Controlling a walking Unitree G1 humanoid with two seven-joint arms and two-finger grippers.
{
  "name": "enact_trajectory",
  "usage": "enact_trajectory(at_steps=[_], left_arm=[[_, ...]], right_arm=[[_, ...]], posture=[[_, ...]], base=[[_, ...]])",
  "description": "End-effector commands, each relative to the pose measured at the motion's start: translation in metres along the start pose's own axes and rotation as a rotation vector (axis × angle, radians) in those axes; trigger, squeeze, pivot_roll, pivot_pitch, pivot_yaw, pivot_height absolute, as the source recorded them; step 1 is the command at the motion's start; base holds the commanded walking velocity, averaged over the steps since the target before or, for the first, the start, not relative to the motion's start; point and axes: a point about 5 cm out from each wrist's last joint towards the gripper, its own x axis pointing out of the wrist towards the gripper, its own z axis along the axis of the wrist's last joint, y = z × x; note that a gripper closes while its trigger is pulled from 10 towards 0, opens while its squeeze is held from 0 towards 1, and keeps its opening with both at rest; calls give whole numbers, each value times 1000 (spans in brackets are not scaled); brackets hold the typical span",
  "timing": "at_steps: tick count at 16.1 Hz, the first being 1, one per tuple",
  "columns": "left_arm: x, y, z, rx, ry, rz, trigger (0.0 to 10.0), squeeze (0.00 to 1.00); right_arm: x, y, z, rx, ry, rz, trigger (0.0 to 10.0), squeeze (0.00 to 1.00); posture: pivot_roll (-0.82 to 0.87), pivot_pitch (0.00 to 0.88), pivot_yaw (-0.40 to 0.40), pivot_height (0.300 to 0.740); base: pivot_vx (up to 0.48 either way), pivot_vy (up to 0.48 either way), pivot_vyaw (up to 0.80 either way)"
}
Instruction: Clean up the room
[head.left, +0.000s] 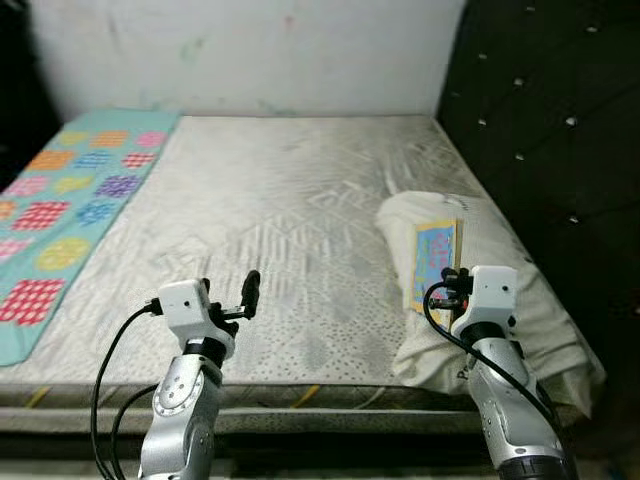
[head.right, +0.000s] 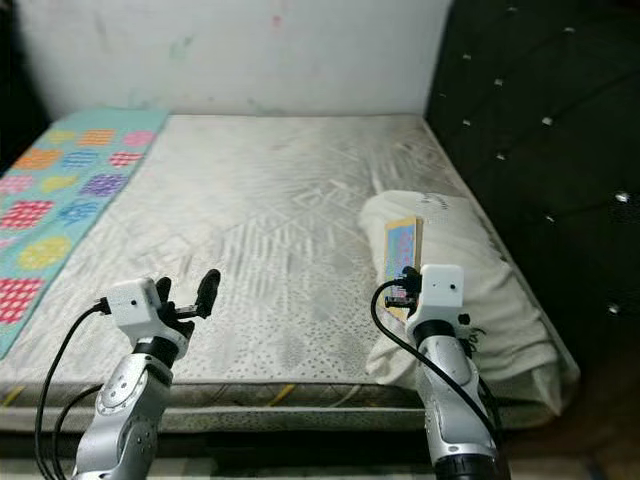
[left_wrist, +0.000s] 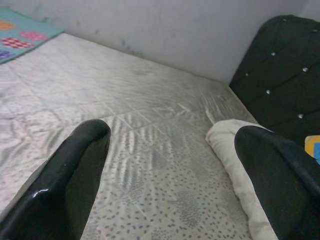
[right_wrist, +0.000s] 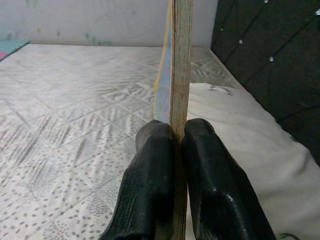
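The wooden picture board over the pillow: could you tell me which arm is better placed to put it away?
Right. The right gripper is shut on the board; the left gripper hangs open over bare mattress.

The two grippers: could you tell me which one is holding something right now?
The right gripper: its fingers are shut on the edge of a thin colourful board above the pillow. The left gripper is open over the mattress.

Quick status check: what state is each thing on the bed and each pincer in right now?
Board: upright on edge, clamped in the right pincer above the pillow.
Right pincer: shut on the board.
Left pincer: open, holding nothing, over the mattress.
Pillow: lying rumpled by the headboard.
Blanket: spread flat along the mattress's left edge.
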Motion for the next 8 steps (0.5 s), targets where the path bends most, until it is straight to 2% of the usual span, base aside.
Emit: enact_trajectory(at_steps=[1, 8], left_arm=[[1, 0, 3, 5, -12, 5, 10000, 0], [1, 1, 2, -11, -2, 21, 10000, 0]], right_arm=[[4, 2, 13, -5, -60, 3, 10000, 0], [3, 2, 12, -3, -58, 2, 10000, 0]], posture=[[-142, 0, -7, 740], [-142, 0, -4, 740]], base=[[0, 0, 0], [0, 0, 0]])
